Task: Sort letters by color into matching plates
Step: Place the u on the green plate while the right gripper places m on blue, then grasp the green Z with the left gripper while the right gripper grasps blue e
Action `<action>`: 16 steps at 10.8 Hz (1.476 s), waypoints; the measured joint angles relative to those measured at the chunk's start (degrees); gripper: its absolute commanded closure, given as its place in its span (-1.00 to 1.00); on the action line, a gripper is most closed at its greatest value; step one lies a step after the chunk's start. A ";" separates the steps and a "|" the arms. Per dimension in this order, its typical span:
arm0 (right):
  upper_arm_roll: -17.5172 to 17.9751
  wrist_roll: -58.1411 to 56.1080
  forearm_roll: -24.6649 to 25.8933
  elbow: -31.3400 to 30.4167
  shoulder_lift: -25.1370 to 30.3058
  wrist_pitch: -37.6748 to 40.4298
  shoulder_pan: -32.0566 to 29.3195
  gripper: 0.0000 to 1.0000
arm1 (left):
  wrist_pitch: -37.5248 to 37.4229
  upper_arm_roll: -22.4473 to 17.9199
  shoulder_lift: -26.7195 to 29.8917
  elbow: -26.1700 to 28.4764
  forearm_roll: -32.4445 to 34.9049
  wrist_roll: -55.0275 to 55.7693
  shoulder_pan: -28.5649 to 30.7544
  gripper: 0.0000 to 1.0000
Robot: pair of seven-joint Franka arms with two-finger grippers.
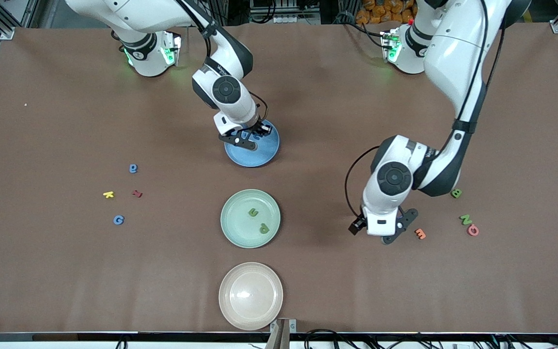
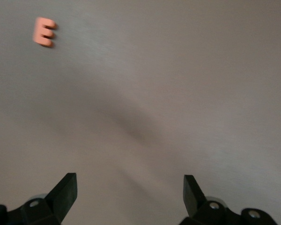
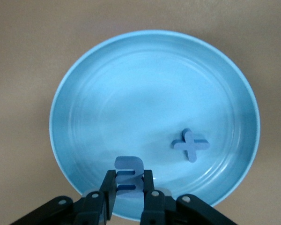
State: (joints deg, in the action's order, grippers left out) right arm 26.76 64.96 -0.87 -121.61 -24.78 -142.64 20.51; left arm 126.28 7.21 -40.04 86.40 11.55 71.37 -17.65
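My right gripper (image 1: pixel 251 137) hangs over the blue plate (image 1: pixel 259 156), shut on a blue letter (image 3: pixel 129 169). In the right wrist view, another blue letter (image 3: pixel 191 145) lies in that plate (image 3: pixel 84 84). The mint green plate (image 1: pixel 234 218) holds two green letters (image 1: pixel 253 211) (image 1: pixel 264 228). My left gripper (image 1: pixel 394 231) is open and empty, low over bare table beside the orange letter (image 1: pixel 420 233), which also shows in the left wrist view (image 2: pixel 44 32). Two green letters (image 1: pixel 456 193) (image 1: pixel 465 219) lie toward the left arm's end. Two blue letters (image 1: pixel 133 168) (image 1: pixel 118 220) lie toward the right arm's end.
A pink letter (image 1: pixel 472 230) lies beside the green one nearer the camera. A yellow letter (image 1: pixel 108 194) and a dark red letter (image 1: pixel 137 193) lie between the two loose blue ones. The cream plate (image 1: pixel 250 295) stands nearest the camera.
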 measured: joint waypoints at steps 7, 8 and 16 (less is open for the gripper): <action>-2.04 -0.38 0.11 2.06 -0.25 1.13 -0.38 -1.00 | -1.28 -0.06 8.54 14.02 0.00 -25.56 14.73 -1.00; -2.84 -2.48 0.17 2.48 0.58 3.57 -1.32 -1.00 | -1.28 -0.08 8.92 14.75 0.00 -29.59 17.13 -1.00; -13.92 -37.63 0.20 2.47 5.49 16.04 -12.12 -1.00 | 9.67 -0.05 9.61 21.43 0.00 -48.86 27.76 -1.00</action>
State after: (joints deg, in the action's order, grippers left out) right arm 12.84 27.33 -0.67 -119.14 -19.30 -126.59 8.38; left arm 135.95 7.16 -30.43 107.83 11.55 22.51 10.11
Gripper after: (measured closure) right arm 0.000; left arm 0.000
